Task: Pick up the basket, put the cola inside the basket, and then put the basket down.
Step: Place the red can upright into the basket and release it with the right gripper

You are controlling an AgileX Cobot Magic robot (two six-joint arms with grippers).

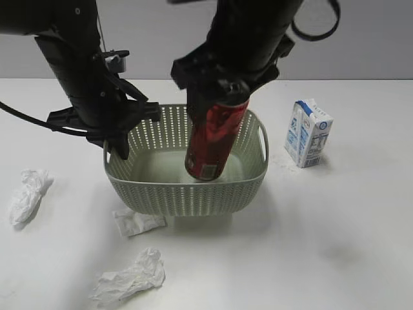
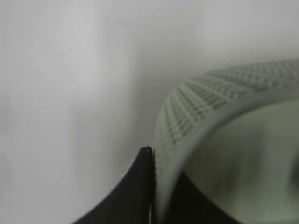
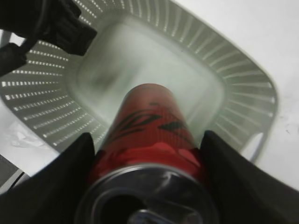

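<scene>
The pale green slotted basket (image 1: 187, 194) is in the middle of the white table. My left gripper (image 1: 120, 146) is shut on its left rim; the left wrist view shows both fingers (image 2: 159, 186) pinching the basket wall (image 2: 196, 102). I cannot tell whether the basket is lifted off the table. My right gripper (image 1: 226, 97) is shut on the top of the red cola can (image 1: 213, 142) and holds it tilted, with its lower end inside the basket. In the right wrist view the cola (image 3: 149, 121) sits between the fingers (image 3: 147, 154) above the basket floor (image 3: 140, 65).
A white-and-blue carton (image 1: 308, 134) stands to the right of the basket. Crumpled tissues lie at the left (image 1: 27, 194), by the basket's front left corner (image 1: 137, 221) and near the front edge (image 1: 129, 278). The left arm (image 3: 51, 23) overhangs the basket's rim.
</scene>
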